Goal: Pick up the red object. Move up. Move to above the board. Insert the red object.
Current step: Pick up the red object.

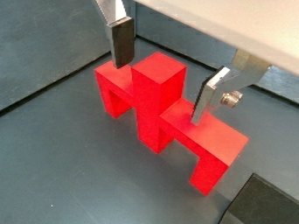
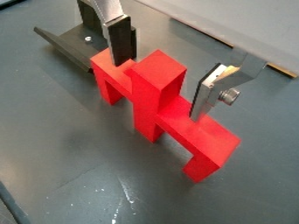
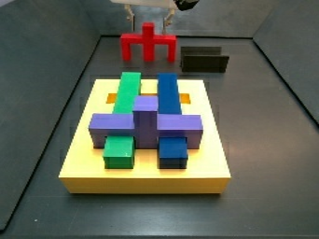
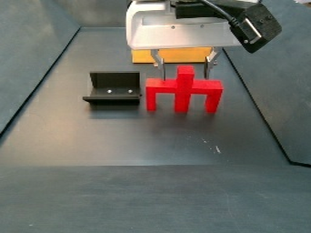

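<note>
Barely started: the red object (image 1: 163,109) sits on the floor beside the fixture (image 4: 112,90), gripper (image 1: 167,80) spread wide around its stem, not clamped. Lifting, reaching the board (image 3: 147,140), inserting all remain.

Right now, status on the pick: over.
Gripper open, fingers straddling the stem of the red piece, not clamped. Piece upright on the floor. Fixture beside it, apart. Board well clear.

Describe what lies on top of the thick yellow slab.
On the thick yellow slab lie a green bar and a blue bar, with a purple cross block across them. The slots beneath are partly covered. The hand is far off, around the red arch-like piece.
</note>
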Available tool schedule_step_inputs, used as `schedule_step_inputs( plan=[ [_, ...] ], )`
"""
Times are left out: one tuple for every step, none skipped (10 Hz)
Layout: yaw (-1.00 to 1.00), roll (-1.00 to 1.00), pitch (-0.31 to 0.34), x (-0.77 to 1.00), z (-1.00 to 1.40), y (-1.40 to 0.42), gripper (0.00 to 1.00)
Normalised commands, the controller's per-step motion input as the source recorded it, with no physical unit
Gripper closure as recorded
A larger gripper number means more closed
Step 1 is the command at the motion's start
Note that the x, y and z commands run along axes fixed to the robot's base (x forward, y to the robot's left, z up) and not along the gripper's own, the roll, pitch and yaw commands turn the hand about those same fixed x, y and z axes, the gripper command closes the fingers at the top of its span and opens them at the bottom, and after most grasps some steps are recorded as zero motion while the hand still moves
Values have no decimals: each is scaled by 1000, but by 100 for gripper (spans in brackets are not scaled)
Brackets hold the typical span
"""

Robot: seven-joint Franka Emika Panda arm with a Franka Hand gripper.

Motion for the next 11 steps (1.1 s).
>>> schedule_step_inputs(
  plan=[
    [0,0,0,0,0,0,100],
    [0,0,0,0,0,0,100],
    [0,0,0,0,0,0,100],
    [0,0,0,0,0,0,100],
    [0,0,0,0,0,0,100],
    [0,0,0,0,0,0,100],
    [0,0,0,0,0,0,100],
    [0,0,0,0,0,0,100],
    [0,0,0,0,0,0,100],
    [0,0,0,0,0,0,100],
    [0,0,0,0,0,0,100]
  ],
)
